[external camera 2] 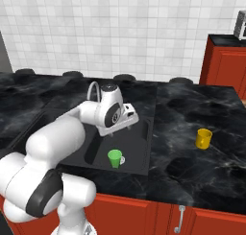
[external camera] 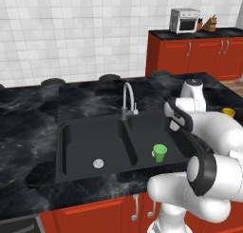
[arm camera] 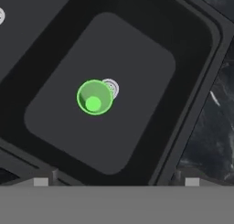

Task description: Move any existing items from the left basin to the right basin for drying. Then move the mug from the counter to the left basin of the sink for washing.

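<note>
While the green cup [arm camera: 94, 97] stands upright in the right basin [arm camera: 151, 58], the gripper [arm camera: 116, 181] hangs above, jaws wide, empty

The cup [external camera: 159, 152] stood upright in the right basin [external camera: 167, 132], just beside its drain [arm camera: 111, 87]; the mug [external camera 2: 203, 138] sat on the worktop [external camera 2: 192, 114] right of the sink [external camera: 64, 151], about midway back

**Surfaces and finishes**

The counter [external camera: 28, 127] was glossy black marble-look stone with white veins. The sink [external camera: 64, 146] looked matt black and smooth, its faucet [external camera: 127, 99] polished silver metal. The green cup [external camera: 159, 153] and yellow mug [external camera 2: 203, 138] appeared smooth, plain plastic-like. Cabinets [external camera: 95, 218] were satin red.
</note>
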